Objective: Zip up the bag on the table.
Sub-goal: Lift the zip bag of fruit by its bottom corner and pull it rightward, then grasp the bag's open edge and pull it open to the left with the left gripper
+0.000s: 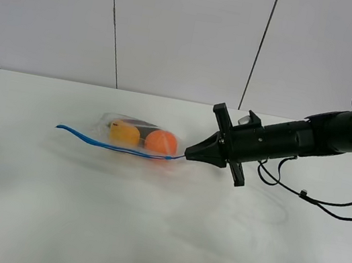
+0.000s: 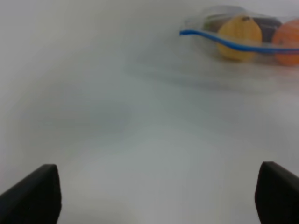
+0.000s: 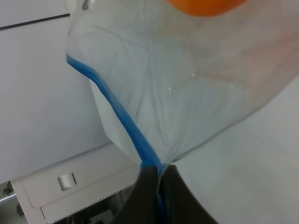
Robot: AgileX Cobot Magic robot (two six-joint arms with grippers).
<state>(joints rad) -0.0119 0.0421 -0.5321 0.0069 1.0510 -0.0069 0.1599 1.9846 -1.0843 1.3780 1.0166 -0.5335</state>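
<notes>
The clear bag (image 1: 135,139) lies on the white table (image 1: 144,235), holding a yellow fruit (image 1: 124,134) and an orange fruit (image 1: 160,142). Its blue zip strip (image 1: 105,144) runs along the near edge. My right gripper (image 1: 189,155) is shut on the right end of the zip strip; the right wrist view shows the fingers (image 3: 148,196) pinching the blue strip (image 3: 119,116) with the bag film (image 3: 187,84) hanging from it. My left gripper (image 2: 154,196) is open and empty, away from the bag (image 2: 243,32), which lies ahead of it; the arm is outside the exterior view.
A black cable (image 1: 314,200) trails from the right arm (image 1: 311,138) over the table at the right. A grey panelled wall (image 1: 193,32) stands behind the table.
</notes>
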